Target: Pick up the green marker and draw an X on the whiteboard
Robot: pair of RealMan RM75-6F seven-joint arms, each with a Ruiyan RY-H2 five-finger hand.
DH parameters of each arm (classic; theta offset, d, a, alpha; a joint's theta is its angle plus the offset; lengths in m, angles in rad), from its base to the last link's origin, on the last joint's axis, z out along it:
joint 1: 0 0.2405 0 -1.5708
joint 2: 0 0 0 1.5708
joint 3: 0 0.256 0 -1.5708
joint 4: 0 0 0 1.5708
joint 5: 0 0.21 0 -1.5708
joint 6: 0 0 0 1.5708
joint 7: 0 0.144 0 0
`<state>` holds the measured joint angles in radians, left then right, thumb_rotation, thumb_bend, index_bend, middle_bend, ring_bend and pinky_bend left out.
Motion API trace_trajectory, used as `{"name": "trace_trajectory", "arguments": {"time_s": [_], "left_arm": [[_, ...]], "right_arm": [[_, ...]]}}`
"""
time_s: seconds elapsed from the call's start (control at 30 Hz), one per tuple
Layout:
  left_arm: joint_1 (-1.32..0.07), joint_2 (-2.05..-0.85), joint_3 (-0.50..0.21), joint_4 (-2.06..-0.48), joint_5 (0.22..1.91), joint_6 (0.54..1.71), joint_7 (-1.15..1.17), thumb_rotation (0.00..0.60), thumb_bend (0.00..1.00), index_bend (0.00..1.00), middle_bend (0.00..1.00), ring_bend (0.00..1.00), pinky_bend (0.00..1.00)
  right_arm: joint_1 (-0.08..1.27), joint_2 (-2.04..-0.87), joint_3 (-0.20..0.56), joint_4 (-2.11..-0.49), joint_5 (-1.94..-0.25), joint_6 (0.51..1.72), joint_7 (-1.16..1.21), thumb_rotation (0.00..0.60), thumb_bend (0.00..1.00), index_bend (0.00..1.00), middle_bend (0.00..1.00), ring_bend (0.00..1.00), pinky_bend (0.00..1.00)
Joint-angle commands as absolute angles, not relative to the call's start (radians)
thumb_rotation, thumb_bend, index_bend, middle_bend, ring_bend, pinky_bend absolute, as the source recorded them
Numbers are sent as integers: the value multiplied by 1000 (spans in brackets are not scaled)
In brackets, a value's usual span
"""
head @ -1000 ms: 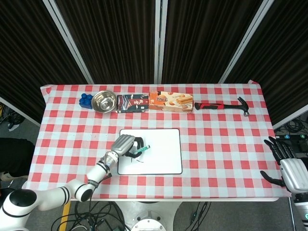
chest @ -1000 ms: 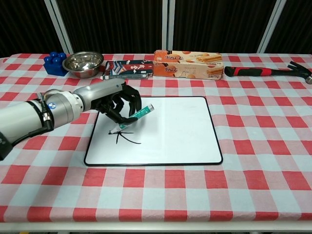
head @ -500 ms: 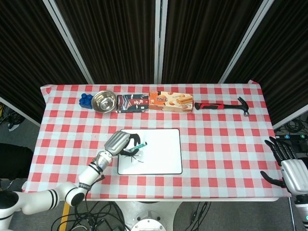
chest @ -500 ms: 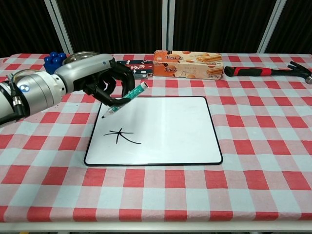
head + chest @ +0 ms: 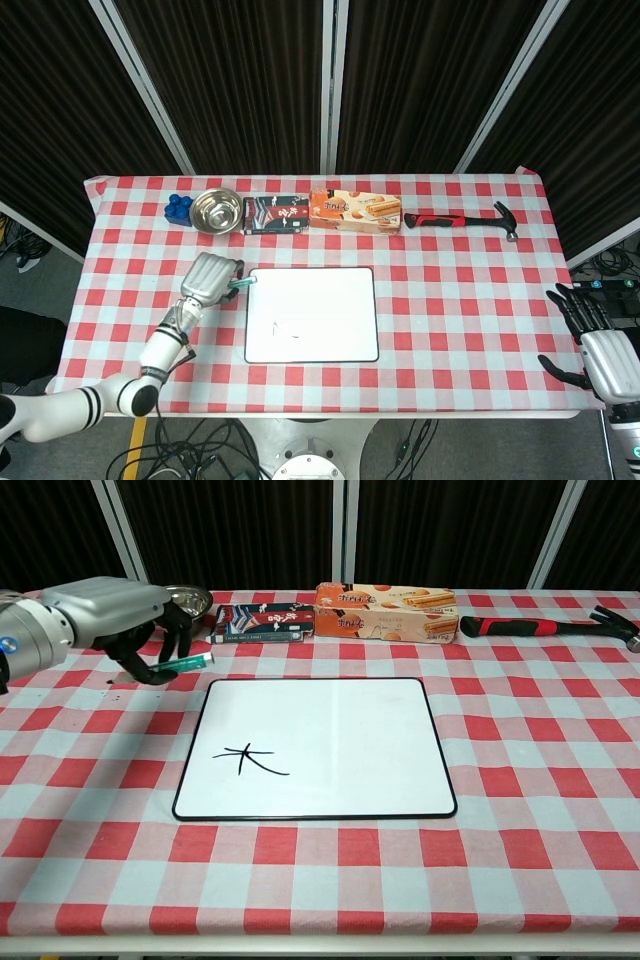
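1. Green marker point(image 5: 186, 663) sits in the left hand point(image 5: 140, 630), held roughly level off the board's point(image 5: 330, 740) far-left corner, above the checked worktop point(image 5: 520, 740). If the grip loosens before the hand is low, I judge the marker could drop and roll under the arm or off the near edge.
2. Black strokes point(image 5: 250, 760) already lie on the board's left part, and they look more like a crossed scribble than a clean X. A further stroke would need the tip brought back down squarely; a tilted return could smear the ink or skid the board.
3. Close behind the left hand stand a steel bowl point(image 5: 217, 208) and blue block point(image 5: 179, 209). A careless sweep back could knock them.
4. Left hand: fingers curled round the marker, which juts toward the board from between them. I cannot tell whether the hand touches the cloth.
5. Right hand point(image 5: 595, 345): at the worktop's right edge, well apart from everything, fingers spread and holding nothing.
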<state>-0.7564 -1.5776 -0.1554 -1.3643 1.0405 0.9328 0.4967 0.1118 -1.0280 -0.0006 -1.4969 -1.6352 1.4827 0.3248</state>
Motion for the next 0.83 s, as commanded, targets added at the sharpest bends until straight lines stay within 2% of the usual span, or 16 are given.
{"name": "trace_trajectory", "arguments": {"time_s": [0.03,0.1,0.17,0.23,0.3,0.33,0.4,0.5,0.6,0.67,0.73,0.83], "left_arm": [[-784,-1561,-129,-1385,848,948,732,600,380,554,552,722,909],[-794,-1565,-124,-1390,792,942,777,600,378,498,508,703,890],[-800,-1561,-125,-1415,744,949,806,600,359,346,410,646,850],[-796,-1551,-131,-1450,731,969,802,600,336,177,285,518,795],[-776,-1521,-139,-1508,749,1009,768,600,331,118,203,399,731],[-761,-1502,-142,-1538,767,1033,744,600,329,107,171,349,688],[-709,-1443,-144,-1613,837,1110,668,600,327,103,147,309,622],[-605,-1340,-130,-1700,967,1233,510,600,304,103,145,301,542],[-488,-1250,-103,-1721,1080,1347,324,600,239,106,151,284,475],[-405,-1195,-53,-1714,1151,1408,226,600,183,111,155,224,353],[-338,-1162,-16,-1696,1188,1471,185,600,152,112,155,187,272],[-237,-1131,36,-1684,1227,1560,148,600,137,116,155,165,215]], "right_arm": [[111,-1028,-1,-1497,-1634,1483,325,600,123,0,0,0,0],[109,-1028,-3,-1497,-1632,1483,326,600,124,0,0,0,0],[108,-1027,-2,-1497,-1630,1484,325,600,124,0,0,0,0],[108,-1027,-1,-1497,-1628,1484,325,600,124,0,0,0,0],[110,-1026,0,-1497,-1626,1483,326,600,124,0,0,0,0],[110,-1025,1,-1496,-1625,1482,328,600,124,0,0,0,0],[111,-1023,3,-1490,-1617,1478,338,600,125,0,0,0,0],[110,-1019,7,-1478,-1596,1467,352,600,128,0,0,0,0],[108,-1023,12,-1462,-1581,1463,365,600,151,0,0,0,0],[107,-1029,14,-1451,-1578,1465,377,600,163,0,0,0,0],[105,-1033,14,-1446,-1582,1472,384,600,169,0,0,0,0],[101,-1039,12,-1447,-1601,1494,395,600,180,0,0,0,0]]}}
